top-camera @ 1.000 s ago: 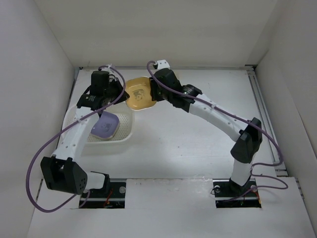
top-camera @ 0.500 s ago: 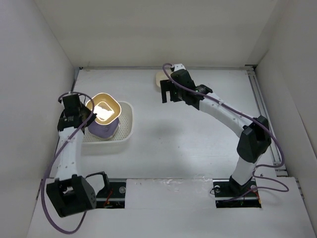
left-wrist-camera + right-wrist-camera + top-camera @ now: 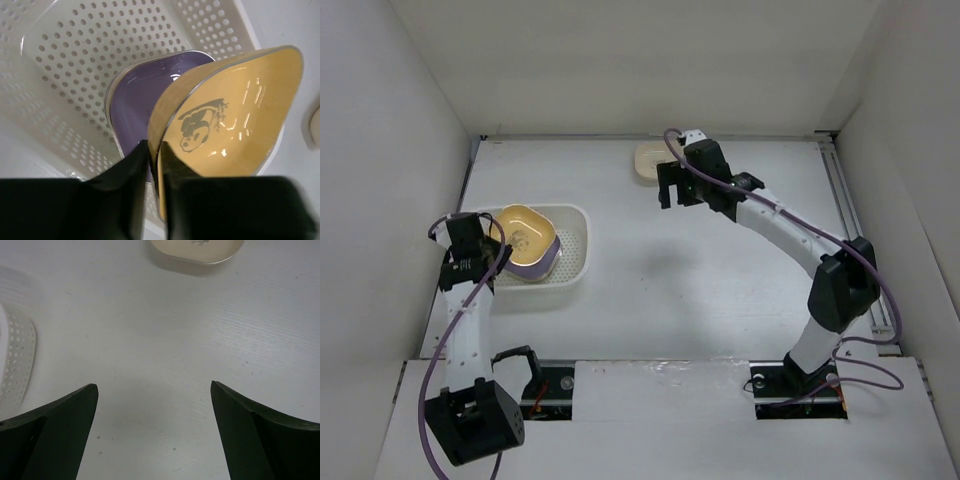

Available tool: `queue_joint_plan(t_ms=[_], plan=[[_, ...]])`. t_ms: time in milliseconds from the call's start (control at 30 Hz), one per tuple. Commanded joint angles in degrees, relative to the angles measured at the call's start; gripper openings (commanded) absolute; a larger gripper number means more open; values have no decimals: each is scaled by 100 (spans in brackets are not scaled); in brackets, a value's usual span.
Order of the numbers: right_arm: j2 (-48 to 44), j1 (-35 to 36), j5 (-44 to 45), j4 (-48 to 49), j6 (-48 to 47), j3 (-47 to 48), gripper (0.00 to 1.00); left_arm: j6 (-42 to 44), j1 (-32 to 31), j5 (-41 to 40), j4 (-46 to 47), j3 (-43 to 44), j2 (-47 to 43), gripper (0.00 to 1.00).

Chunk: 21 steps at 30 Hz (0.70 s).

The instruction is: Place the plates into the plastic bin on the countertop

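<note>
While the left gripper (image 3: 152, 150) pinches the yellow plate (image 3: 235, 110) to lower it into the bin (image 3: 75, 60), the right gripper (image 3: 152, 386) is spread.

The overhead camera looks down from above and behind me onto the whole counter (image 3: 700, 270). My left wrist camera sits close above the bin (image 3: 75, 60) (the overhead view shows it too). My right wrist camera faces down at the counter and the cream plate (image 3: 197, 247).

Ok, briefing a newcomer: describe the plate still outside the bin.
Find the far edge of the white countertop, by the back wall. A cream plate lies flat there alone, beyond the open right hand; the yellow plate and purple plate are at the bin.
</note>
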Motion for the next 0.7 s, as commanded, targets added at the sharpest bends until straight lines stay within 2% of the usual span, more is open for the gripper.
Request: queue_joint_plan(t_ms=[0, 33, 100, 133, 167, 333, 400, 467, 500, 567, 633, 667], plan=[[-327, -180, -109, 425, -132, 31, 100, -172, 14, -101, 230, 20, 62, 18], [-327, -181, -109, 425, -132, 31, 100, -111, 14, -23, 230, 20, 115, 26], [-327, -242, -170, 425, -132, 83, 100, -110, 14, -22, 230, 20, 115, 57], [-327, -303, -170, 425, -193, 84, 100, -110, 14, 30, 230, 20, 37, 87], [-327, -304, -170, 425, -194, 136, 100, -110, 14, 31, 230, 20, -16, 99], [129, -733, -388, 425, -351, 740, 100, 109, 14, 337, 230, 134, -525, 100], [673, -900, -451, 391, -439, 1119, 100, 189, 14, 514, 230, 213, -701, 100], [1174, -1129, -565, 206, -562, 2067, 100, 452, 14, 593, 230, 388, -886, 100], [1707, -1130, -566, -99, -632, 2436, 100, 522, 14, 593, 169, 459, -887, 100], [2228, -1183, -145, -365, -694, 3548, 100, 758, 14, 733, 168, 591, -948, 100], [3010, -1244, -144, -724, -695, 4264, 99, 891, 14, 848, 168, 652, -948, 100], [3257, -1383, -309, -830, -695, 4911, 99, 953, 14, 1040, 221, 653, -948, 100]])
